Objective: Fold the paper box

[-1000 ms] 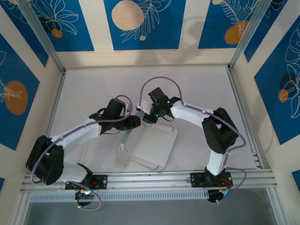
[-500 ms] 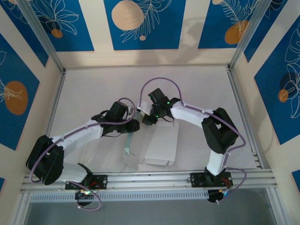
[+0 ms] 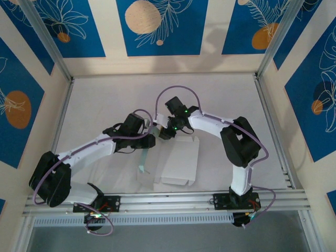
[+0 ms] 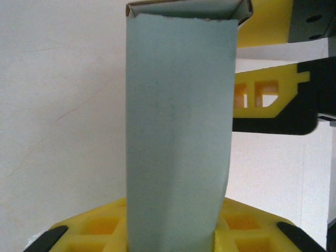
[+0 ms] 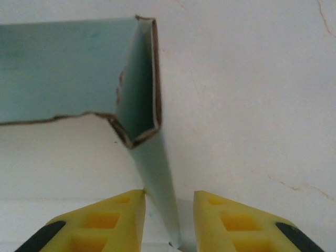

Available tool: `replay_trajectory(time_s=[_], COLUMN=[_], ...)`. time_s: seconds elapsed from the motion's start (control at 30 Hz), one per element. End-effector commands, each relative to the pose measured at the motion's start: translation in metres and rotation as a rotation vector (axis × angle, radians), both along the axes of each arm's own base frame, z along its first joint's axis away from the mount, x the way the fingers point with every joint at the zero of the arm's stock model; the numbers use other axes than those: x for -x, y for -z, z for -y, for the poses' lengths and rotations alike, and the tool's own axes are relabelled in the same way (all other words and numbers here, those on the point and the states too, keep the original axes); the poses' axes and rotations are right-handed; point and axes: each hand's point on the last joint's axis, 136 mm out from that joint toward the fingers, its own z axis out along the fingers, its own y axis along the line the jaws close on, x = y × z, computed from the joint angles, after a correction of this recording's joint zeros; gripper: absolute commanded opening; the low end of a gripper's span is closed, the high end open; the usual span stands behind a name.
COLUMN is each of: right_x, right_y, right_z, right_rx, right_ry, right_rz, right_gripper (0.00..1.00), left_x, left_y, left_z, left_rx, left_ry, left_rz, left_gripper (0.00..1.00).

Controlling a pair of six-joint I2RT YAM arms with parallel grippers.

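At the middle of the table (image 3: 100,105), the paper box (image 3: 178,163) lies partly opened, white face up, just nearer than both pincers. I see the left gripper (image 3: 153,139) and the right gripper (image 3: 164,133) nose to nose at the box's far left corner. Left wrist view: a mint-green flap (image 4: 178,131) stands upright between my yellow fingers (image 4: 92,231) and hides their inner faces, so I cannot tell whether they pinch it. Right wrist view: a thin green panel (image 5: 157,178), seen edge-on, runs between spread pads (image 5: 226,220). It touches the left pad, with a clear gap on the other side. Beyond it, folded green card forms an open-ended tube.
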Motion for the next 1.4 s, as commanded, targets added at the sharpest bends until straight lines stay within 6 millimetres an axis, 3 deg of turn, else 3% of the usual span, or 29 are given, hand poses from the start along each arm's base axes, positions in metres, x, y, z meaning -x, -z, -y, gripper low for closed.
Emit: replay_trajectory(time_s=[0.0, 0.3, 0.6, 0.73, 0.83, 0.9, 1.13, 1.37], right_x=[0.001, -0.005, -0.028, -0.033, -0.027, -0.023, -0.017, -0.012], right_y=[0.003, 0.014, 0.034, 0.031, 0.028, 0.026, 0.015, 0.006], right_z=[-0.001, -0.006, 0.011, 0.014, 0.010, 0.009, 0.010, 0.008], right_rx=[0.000, 0.060, 0.226, 0.222, 0.179, 0.153, 0.072, 0.003], right_ry=[-0.033, 0.015, 0.188, 0.259, 0.261, 0.252, 0.222, 0.204], right_rz=[-0.034, 0.009, 0.219, 0.243, 0.213, 0.205, 0.194, 0.193], right_gripper=[0.26, 0.01, 0.00, 0.00, 0.00, 0.00, 0.00, 0.00], left_x=[0.001, -0.002, -0.005, -0.006, -0.006, -0.005, 0.000, 0.002], left_y=[-0.013, -0.015, -0.021, -0.020, -0.021, -0.025, -0.063, -0.094], left_z=[0.010, 0.010, 0.014, 0.014, 0.014, 0.012, 0.004, -0.016], left_rx=[0.010, -0.006, 0.021, 0.021, 0.024, 0.025, 0.075, 0.058], left_ry=[0.058, 0.059, 0.033, 0.026, 0.021, 0.016, 0.010, 0.009], left_rz=[0.031, 0.035, 0.022, 0.020, 0.020, 0.027, 0.092, 0.153], left_gripper=[0.27, 0.25, 0.26, 0.26, 0.30, 0.37, 0.62, 0.65])
